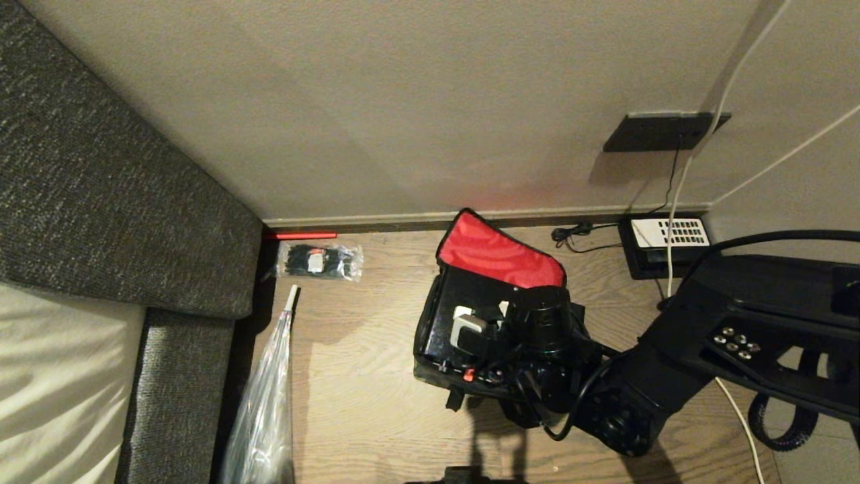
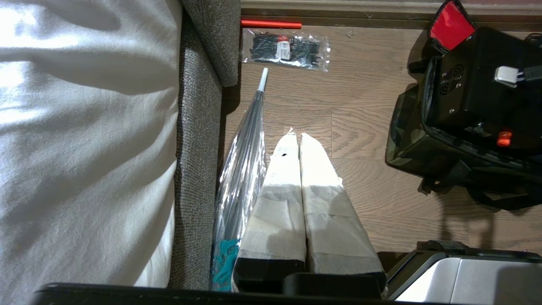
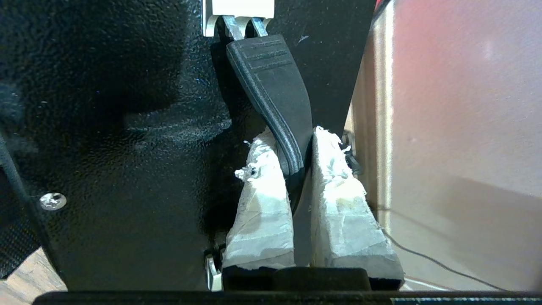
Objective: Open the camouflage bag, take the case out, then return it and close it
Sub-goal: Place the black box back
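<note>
Right tool [image 3: 292,169] clamps one black handle [image 3: 275,84]; one camouflage bag [image 2: 406,140] open; left tool [image 2: 298,144] closed, empty.

A beige wall [image 1: 376,101] meets a wood-plank floor [image 1: 363,376] along a pale skirting board [image 1: 403,220]. A grey fabric sofa [image 1: 101,202] with a white cushion [image 1: 54,390] stands at the left.

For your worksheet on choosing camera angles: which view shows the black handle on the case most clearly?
The right wrist view: the black handle fills the middle, pinched between the right gripper fingertips. The head view hides it behind the arm over the camouflage bag. The left wrist view shows only the end of the handle.
</note>
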Motion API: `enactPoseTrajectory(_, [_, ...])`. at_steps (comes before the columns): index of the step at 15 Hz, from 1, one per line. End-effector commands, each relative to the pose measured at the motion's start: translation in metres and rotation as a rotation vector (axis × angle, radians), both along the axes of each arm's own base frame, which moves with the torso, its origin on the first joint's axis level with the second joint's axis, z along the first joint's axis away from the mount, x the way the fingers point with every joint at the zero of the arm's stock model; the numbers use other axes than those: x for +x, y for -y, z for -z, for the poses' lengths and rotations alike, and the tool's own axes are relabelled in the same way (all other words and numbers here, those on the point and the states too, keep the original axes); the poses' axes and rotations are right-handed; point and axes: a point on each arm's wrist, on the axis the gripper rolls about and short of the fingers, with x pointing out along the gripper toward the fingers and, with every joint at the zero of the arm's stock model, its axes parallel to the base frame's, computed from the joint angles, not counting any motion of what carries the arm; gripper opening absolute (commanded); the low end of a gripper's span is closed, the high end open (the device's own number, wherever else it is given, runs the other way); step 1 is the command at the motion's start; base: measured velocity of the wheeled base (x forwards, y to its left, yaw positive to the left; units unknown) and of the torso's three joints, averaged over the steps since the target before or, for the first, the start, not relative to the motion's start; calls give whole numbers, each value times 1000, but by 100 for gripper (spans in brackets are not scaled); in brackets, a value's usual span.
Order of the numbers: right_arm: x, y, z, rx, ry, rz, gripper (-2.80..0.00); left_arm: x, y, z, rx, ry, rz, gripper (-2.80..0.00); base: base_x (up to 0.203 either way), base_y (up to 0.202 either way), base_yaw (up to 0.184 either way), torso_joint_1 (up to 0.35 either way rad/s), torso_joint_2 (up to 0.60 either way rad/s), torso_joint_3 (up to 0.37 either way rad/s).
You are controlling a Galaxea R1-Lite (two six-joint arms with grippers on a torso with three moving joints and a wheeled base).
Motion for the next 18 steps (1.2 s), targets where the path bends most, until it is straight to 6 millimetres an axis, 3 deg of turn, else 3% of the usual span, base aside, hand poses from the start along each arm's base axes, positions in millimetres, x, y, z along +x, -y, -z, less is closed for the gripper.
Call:
enactPoseTrajectory(1, [-10, -3, -19, 6, 12, -22, -280, 0, 0, 1, 0, -1, -1, -280, 0, 0, 0, 0, 0, 0])
enactPoseTrajectory(8, [-23, -7, -24, -15, -24, -50, -280, 0, 0, 1, 0, -1, -1, -280, 0, 0, 0, 0, 0, 0])
enactPoseTrajectory(18, [-19, -11, 8, -19, -105, -33, -280, 0, 0, 1, 0, -1, -1, -280, 0, 0, 0, 0, 0, 0])
